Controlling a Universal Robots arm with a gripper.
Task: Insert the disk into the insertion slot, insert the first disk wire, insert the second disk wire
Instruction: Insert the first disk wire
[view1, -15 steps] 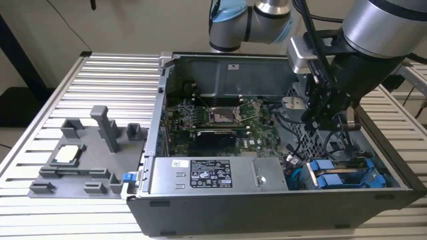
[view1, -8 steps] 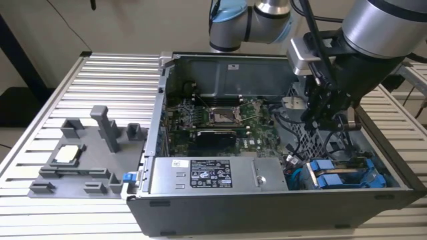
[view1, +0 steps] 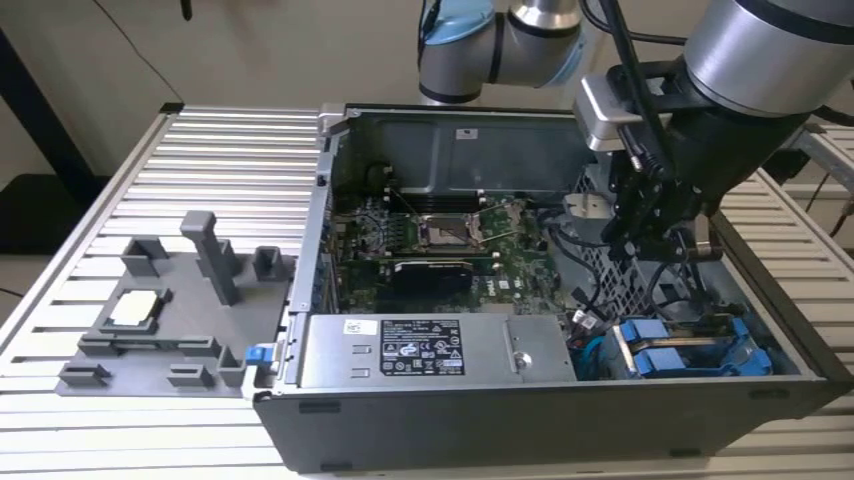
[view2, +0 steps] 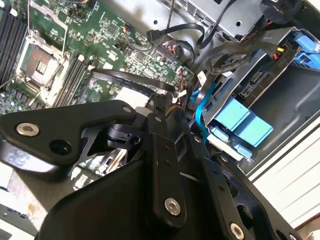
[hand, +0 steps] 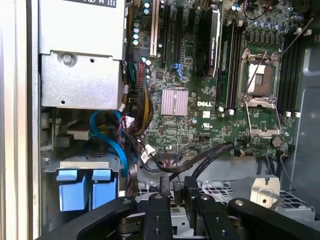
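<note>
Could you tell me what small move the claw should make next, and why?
Probably hold the claw where it is and close its fingers on the cable. A black cable runs up to its tip, and the carriers look already seated side by side, so the cable end likely belongs there.

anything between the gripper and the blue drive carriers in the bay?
Yes. In the second wrist view, black cables and a blue flat cable run between the gripper and the blue carriers. The first wrist view shows that cable bundle beside the carriers too.

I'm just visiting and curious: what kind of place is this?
Probably a robotics lab or test bench for computer assembly: an open computer case sits on a slatted metal table, with a robot arm reaching in and a grey parts fixture alongside.
</note>
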